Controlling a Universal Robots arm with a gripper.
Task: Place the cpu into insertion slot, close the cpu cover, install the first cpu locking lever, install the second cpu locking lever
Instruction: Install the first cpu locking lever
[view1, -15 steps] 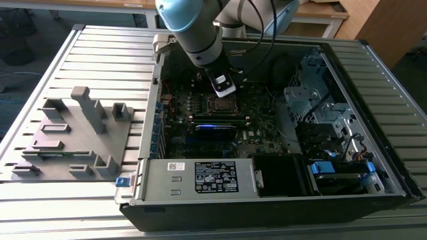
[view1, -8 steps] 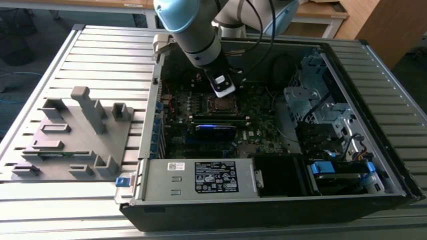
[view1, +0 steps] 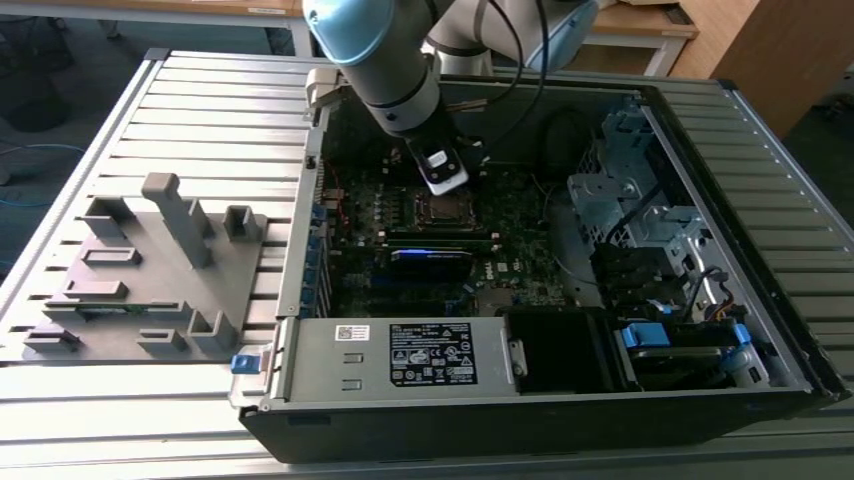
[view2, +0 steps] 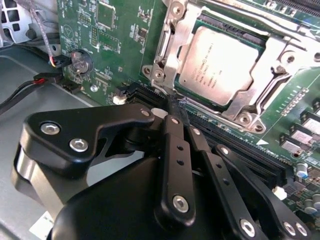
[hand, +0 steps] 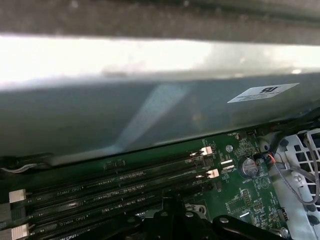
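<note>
The cpu (view2: 225, 65) sits in the insertion slot (view2: 230, 27) with the cpu cover (view2: 172, 55) down over it, jaws pinched together empty just beside the cover, I'd guess for pushing rather than grabbing.

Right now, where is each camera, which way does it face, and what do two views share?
Exterior view: off the arm, looks down into the open case; arm and tool by the cpu.
Second wrist view: on the arm, looks past the tool at the cpu under its cover.
First wrist view: on the arm, faces memory slots and case wall; tool shows.
Exterior and second wrist views share cpu and tool.
</note>
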